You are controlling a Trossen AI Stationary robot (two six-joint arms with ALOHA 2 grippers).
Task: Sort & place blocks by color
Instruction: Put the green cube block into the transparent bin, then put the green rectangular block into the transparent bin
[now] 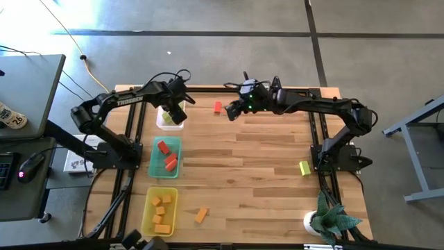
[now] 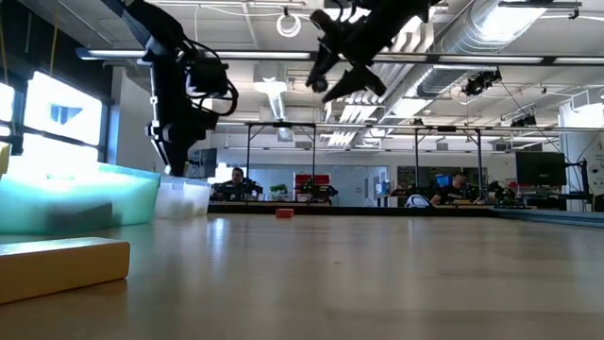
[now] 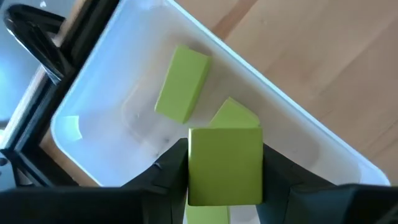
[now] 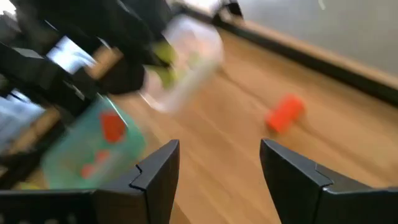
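Left gripper [image 3: 225, 186] is clamped on a yellow-green cube block [image 3: 224, 163] over the clear plastic tray [image 1: 166, 123] at the desk's far left. Risk: it lands on the three yellow-green blocks below and bounces out. Right gripper [image 4: 217, 168], jaws apart, heads for the red block [image 4: 285, 113], probably; a glancing touch rolls it.

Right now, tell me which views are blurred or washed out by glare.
Right wrist view: motion-blurred; the red block and trays smear. Low view: the near orange block is out of focus, and the window on the left blows out. High view: glare whitens the floor at top left. Left wrist view: sharp on the green block.
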